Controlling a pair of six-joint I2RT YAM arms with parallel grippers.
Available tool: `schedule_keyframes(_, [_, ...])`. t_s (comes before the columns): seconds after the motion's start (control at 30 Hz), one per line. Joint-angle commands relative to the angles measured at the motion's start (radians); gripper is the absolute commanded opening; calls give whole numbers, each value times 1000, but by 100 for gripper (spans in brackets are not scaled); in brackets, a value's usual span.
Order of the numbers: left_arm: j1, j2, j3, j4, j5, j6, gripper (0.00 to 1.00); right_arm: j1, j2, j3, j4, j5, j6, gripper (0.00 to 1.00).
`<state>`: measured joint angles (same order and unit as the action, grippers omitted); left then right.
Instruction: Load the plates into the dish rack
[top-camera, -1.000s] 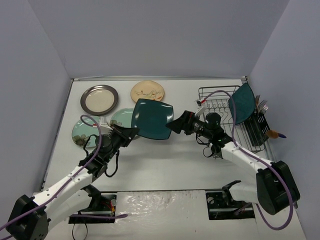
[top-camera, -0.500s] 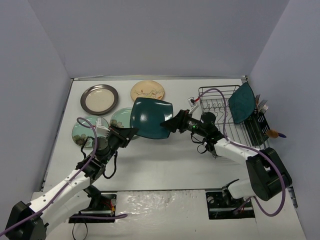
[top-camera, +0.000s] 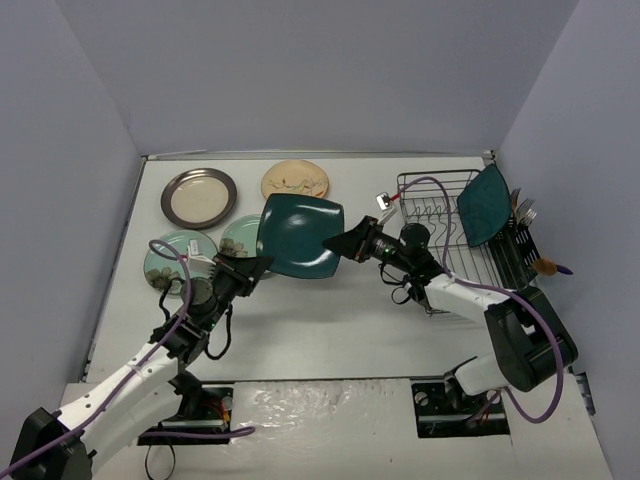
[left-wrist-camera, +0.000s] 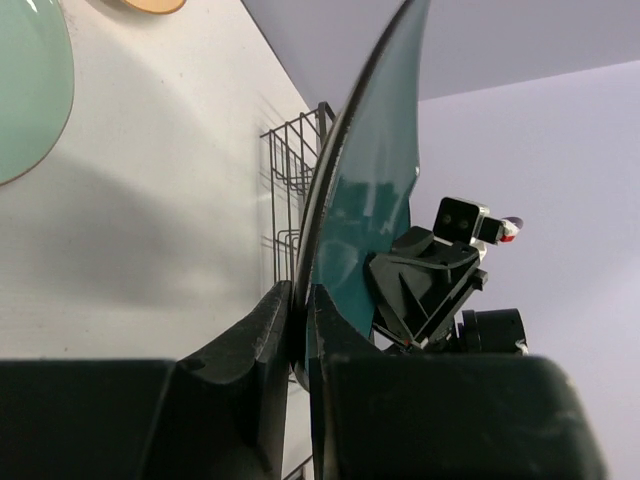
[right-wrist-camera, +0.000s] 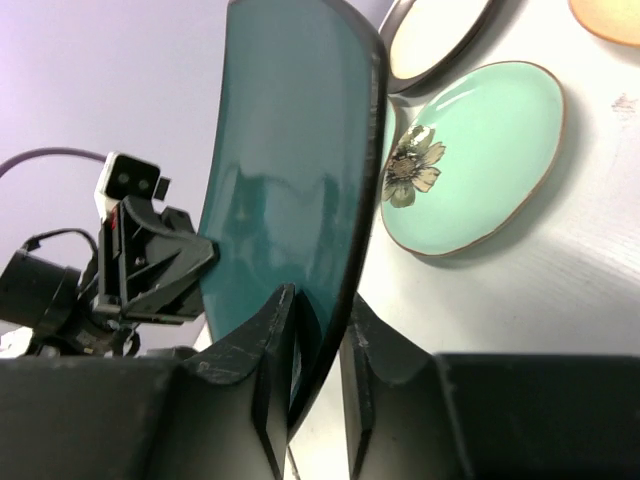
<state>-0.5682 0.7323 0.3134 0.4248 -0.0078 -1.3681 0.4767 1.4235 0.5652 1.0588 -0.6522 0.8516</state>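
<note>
A dark teal plate (top-camera: 300, 235) hangs upright above the table, between the two arms. My left gripper (top-camera: 262, 265) is shut on its left rim (left-wrist-camera: 300, 300). On the opposite rim (right-wrist-camera: 318, 310) my right gripper (top-camera: 342, 247) has both fingers pressed against the plate (right-wrist-camera: 290, 160). The dish rack (top-camera: 432, 214) stands at the right, with a second dark teal plate (top-camera: 483, 206) upright in it. Two mint-green flower plates (top-camera: 170, 262) (top-camera: 240, 233), a cream plate with a grey-brown rim (top-camera: 199, 198) and a cream floral plate (top-camera: 296, 182) lie flat on the table.
The cutlery holder (top-camera: 520, 250) on the rack's right side holds forks and utensils. Grey walls enclose the table on the left, back and right. Cables loop over both arms.
The right gripper has moved left onto the plate's right rim and closed on it. The left gripper stayed shut on the plate, which shifted slightly left.
</note>
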Motion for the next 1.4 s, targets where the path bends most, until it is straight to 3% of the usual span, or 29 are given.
schedule_keyframes(0.0, [-1, -31, 65, 201, 23, -14, 0, 16, -12, 51, 155, -50, 16, 10])
schedule_keyframes(0.1, [-1, -33, 60, 191, 35, -11, 0, 16, -21, 61, 142, -50, 12, 0])
schedule_keyframes(0.23, [-1, -37, 47, 161, 35, 0, 0, 14, -59, 93, 42, -34, -32, 0])
schedule_keyframes(0.4, [-2, -64, 50, 21, 29, 57, 16, 13, -137, 190, -230, 4, -182, 0])
schedule_keyframes(0.67, [-1, -130, 74, -202, -25, 137, 74, -7, -219, 407, -736, 134, -460, 0])
schedule_keyframes(0.83, [0, -165, 216, -471, -77, 279, 94, -66, -262, 551, -1029, 255, -618, 0])
schedule_keyframes(1.0, [2, -148, 446, -865, -217, 530, 97, -131, -259, 786, -1298, 460, -816, 0])
schedule_keyframes(1.13, [3, -91, 633, -1083, -350, 728, 97, -158, -223, 951, -1439, 686, -962, 0])
schedule_keyframes(1.23, [2, -54, 705, -1149, -402, 828, 97, -193, -192, 1021, -1475, 819, -1080, 0])
schedule_keyframes(1.37, [5, -19, 714, -1133, -395, 976, 97, -294, -114, 1099, -1489, 831, -1159, 0])
